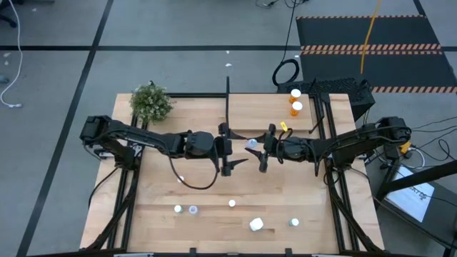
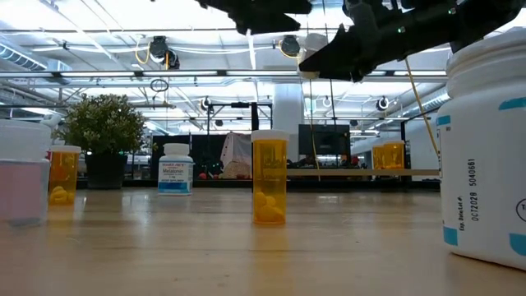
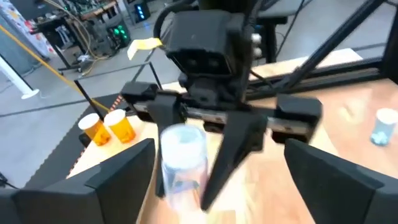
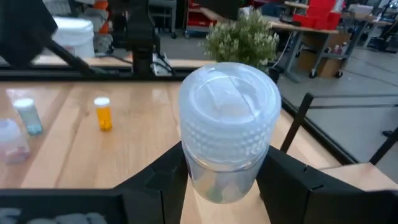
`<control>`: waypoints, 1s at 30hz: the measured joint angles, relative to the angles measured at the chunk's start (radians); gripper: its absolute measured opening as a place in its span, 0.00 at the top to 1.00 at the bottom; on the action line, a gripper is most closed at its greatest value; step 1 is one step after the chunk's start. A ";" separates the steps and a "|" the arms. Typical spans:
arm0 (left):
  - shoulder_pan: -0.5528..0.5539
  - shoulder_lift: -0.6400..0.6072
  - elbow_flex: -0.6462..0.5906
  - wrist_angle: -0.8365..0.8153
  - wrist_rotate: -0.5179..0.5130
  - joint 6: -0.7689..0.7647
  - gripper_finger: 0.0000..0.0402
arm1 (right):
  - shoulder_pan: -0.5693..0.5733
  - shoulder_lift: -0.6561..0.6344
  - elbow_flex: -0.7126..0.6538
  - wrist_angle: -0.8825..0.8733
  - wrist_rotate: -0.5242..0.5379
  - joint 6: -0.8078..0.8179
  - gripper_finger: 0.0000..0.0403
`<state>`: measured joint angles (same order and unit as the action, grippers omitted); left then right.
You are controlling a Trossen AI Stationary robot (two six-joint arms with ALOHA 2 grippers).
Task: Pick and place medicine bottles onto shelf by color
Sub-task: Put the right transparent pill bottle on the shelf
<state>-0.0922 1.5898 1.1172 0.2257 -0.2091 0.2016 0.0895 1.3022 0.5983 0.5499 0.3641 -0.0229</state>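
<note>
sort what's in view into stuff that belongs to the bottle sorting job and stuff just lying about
Belongs to the job:
- clear bottle held by the right gripper
- two orange bottles on the shelf
- loose bottles along the table's near side
- left gripper, open beside it

Just lying about:
- green plant

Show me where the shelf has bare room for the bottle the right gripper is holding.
The shelf is bare from its black post across to the two orange bottles at the far right corner. It is crowded at the near edge, where the right gripper, clear bottle and left gripper meet.
</note>
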 joint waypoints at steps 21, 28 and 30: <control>0.068 0.105 0.054 -0.053 0.140 0.018 0.36 | -0.014 0.000 0.000 -0.095 -0.110 -0.019 0.59; 0.071 0.149 0.054 0.026 0.164 0.031 0.36 | -0.018 0.000 0.000 -0.111 -0.185 -0.020 0.59; 0.070 0.155 0.054 0.043 0.165 0.049 0.37 | -0.018 0.000 0.000 -0.116 -0.185 -0.020 0.59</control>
<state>-0.0218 1.7445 1.1713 0.2683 -0.0444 0.2503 0.0711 1.3025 0.5987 0.4339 0.1791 -0.0425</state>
